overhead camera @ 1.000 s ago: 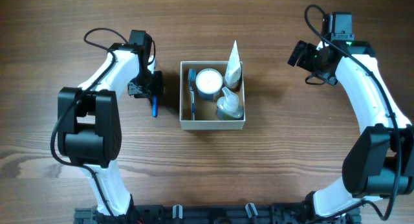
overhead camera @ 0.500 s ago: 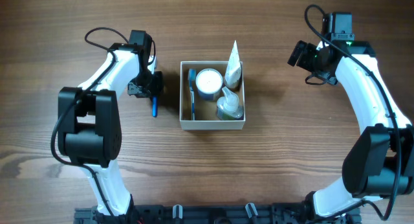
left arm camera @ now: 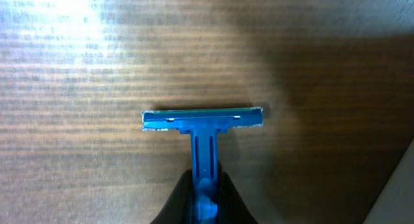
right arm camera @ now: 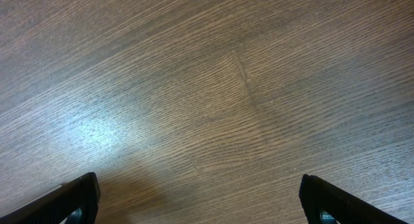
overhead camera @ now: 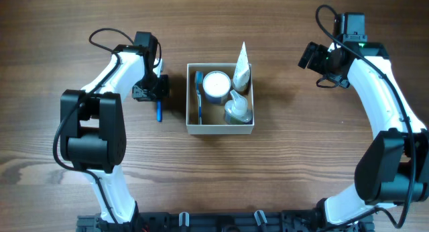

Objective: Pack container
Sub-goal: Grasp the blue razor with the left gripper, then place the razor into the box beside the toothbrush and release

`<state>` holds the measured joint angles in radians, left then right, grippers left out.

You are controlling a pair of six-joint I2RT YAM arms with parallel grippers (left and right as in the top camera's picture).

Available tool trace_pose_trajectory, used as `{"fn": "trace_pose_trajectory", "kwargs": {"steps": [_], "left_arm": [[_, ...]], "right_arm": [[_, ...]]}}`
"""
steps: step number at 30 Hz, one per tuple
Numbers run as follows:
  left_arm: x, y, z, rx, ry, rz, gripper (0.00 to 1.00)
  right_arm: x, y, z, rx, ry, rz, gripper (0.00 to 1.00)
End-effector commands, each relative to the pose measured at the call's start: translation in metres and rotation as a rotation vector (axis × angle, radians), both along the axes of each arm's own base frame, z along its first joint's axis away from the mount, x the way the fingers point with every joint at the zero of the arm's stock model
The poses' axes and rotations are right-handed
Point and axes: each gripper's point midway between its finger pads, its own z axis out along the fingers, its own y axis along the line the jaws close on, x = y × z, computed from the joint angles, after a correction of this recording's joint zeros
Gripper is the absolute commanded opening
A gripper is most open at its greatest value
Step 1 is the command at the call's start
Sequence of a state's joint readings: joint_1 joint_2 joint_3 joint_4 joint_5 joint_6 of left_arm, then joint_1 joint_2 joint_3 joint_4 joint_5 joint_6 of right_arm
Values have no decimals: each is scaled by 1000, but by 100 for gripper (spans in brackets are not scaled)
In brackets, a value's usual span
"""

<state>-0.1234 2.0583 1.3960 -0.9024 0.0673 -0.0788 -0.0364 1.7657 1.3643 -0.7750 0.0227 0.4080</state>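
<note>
The container [overhead camera: 192, 129], a square white-walled box with a tan inside, sits mid-table. It holds a white-lidded blue jar [overhead camera: 216, 86], a blue toothbrush [overhead camera: 199, 94], a white tube [overhead camera: 242, 70] and a clear bottle [overhead camera: 237, 109]. My left gripper [overhead camera: 155, 98] is just left of the box and shut on the handle of a blue razor [left arm camera: 203, 123], whose head lies close over the wood; the razor also shows in the overhead view [overhead camera: 160, 112]. My right gripper [overhead camera: 310, 56] is open and empty over bare wood at the far right; its fingertips [right arm camera: 77, 197] show in the right wrist view.
A pale box wall corner [left arm camera: 394, 198] shows at the lower right of the left wrist view. Bare wooden table lies around the box and under the right gripper.
</note>
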Motion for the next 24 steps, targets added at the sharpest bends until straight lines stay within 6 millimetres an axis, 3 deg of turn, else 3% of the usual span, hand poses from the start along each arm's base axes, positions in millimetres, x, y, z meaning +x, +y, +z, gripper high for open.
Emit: {"fn": "trace_pose_trajectory", "kwargs": {"steps": [1,2,6,10,13,17,21,24], "left_arm": [[-1,1,14,16,8,-25,8],[0,0,24,16,4,-25,8],[9,-6,93,5,-64,-16,4],[15,-41,162,-63,-228,-70,4],[13,-71,189,-99,-330,-115,4],[8,-111,192,-125,-361,-165,4],[4,-137,166,-132,-329,-191,5],[2,-143,145,-110,-290,-175,4]], "right_arm": [[3,1,-3,16,1,-9,100],[3,1,-3,16,2,-8,100],[3,1,-3,16,1,-9,100],[3,1,-3,16,1,-9,100],[3,1,-3,16,1,-9,100],[3,1,-3,16,2,-8,100],[3,1,-3,16,2,-8,100],[3,1,-3,16,1,-9,100]]}}
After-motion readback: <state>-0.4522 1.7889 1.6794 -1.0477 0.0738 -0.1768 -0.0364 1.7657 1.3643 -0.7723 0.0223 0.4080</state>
